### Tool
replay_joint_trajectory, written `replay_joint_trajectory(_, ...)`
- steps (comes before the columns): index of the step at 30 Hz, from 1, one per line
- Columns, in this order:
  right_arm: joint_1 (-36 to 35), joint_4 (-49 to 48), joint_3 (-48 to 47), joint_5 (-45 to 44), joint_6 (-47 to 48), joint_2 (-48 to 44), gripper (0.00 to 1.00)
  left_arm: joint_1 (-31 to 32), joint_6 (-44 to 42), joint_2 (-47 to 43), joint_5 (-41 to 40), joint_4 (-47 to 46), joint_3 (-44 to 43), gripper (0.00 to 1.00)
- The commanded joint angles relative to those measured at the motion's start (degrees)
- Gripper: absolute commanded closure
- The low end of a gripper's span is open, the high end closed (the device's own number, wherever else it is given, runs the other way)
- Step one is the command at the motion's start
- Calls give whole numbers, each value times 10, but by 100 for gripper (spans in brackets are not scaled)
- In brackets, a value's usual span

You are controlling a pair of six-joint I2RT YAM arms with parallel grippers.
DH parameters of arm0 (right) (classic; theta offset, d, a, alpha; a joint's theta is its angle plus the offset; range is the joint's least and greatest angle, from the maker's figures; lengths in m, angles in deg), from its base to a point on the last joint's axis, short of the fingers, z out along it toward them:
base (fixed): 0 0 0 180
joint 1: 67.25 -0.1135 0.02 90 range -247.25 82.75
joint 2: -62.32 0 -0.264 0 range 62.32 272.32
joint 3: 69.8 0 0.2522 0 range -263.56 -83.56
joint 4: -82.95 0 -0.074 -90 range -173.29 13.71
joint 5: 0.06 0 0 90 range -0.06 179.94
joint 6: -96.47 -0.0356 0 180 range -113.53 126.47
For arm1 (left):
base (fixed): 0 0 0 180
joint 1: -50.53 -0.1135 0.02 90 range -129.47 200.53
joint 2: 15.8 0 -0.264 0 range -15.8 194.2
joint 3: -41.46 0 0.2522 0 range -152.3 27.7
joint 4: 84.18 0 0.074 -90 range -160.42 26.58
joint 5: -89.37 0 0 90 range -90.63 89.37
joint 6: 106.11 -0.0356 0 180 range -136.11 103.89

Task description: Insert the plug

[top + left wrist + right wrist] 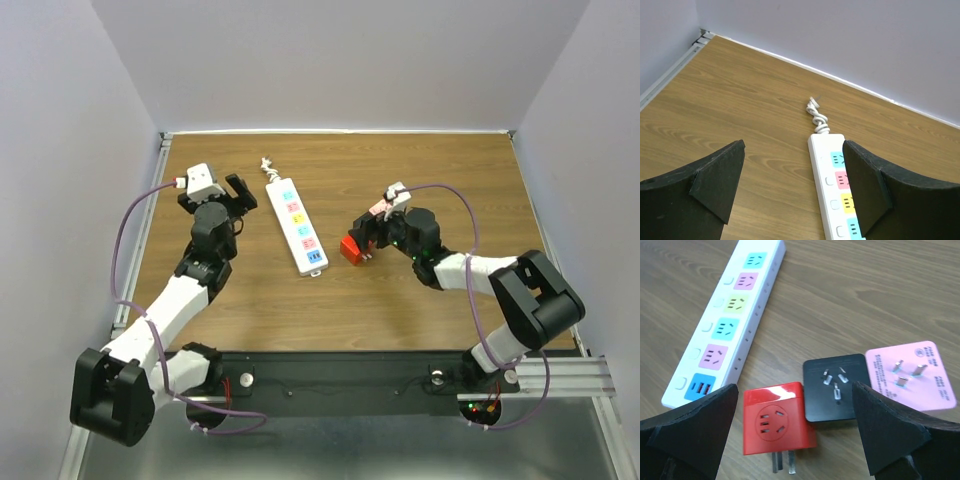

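Red plug (pixel 775 417): sat mid-table just ahead of wide-open, empty right gripper (pixel 795 390), prongs toward it, right of power strip (pixel 735 315); left gripper (pixel 794 145) likewise open.

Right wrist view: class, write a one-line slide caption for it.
Open right gripper hovers over red plug, black plug and pink plug beside the white power strip.

You have one power strip (pixel 296 227); on it you can count five coloured sockets (pixel 725 328) and one blue USB panel (pixel 700 388); one bundled cord (pixel 817 120) sits at its far end; there are three plug adapters, one red adapter (pixel 776 417), one black adapter (pixel 836 387) and one pink adapter (pixel 910 374); two grippers, the left gripper (pixel 793 146) and the right gripper (pixel 795 387).
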Motion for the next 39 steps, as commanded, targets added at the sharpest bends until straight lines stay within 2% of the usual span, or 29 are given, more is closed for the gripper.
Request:
replay_joint_trajectory(1,-17,32,-33,26,26,2,0,13,-12,8,19,-31,-39,10)
replay_joint_trajectory(8,-22,65,-54,29,34,31,0,41,-25,42,39,-25,-60,10)
replay_joint_trajectory(14,-33,75,-28,26,27,26,0,64,-21,12,56,-25,-37,10)
replay_joint_trajectory(29,-101,62,89,-94,-5,-128,0,75,-27,-35,88,-89,30,10)
replay_joint_trajectory(30,-100,62,94,-128,-6,-135,0,75,-27,-36,91,-90,34,10)
replay_joint_trajectory(33,-101,59,101,-187,-10,-139,0,75,-27,-42,91,-98,40,10)
replay_joint_trajectory(39,-101,42,95,-220,-10,-122,0,77,-27,-51,97,-95,47,10)
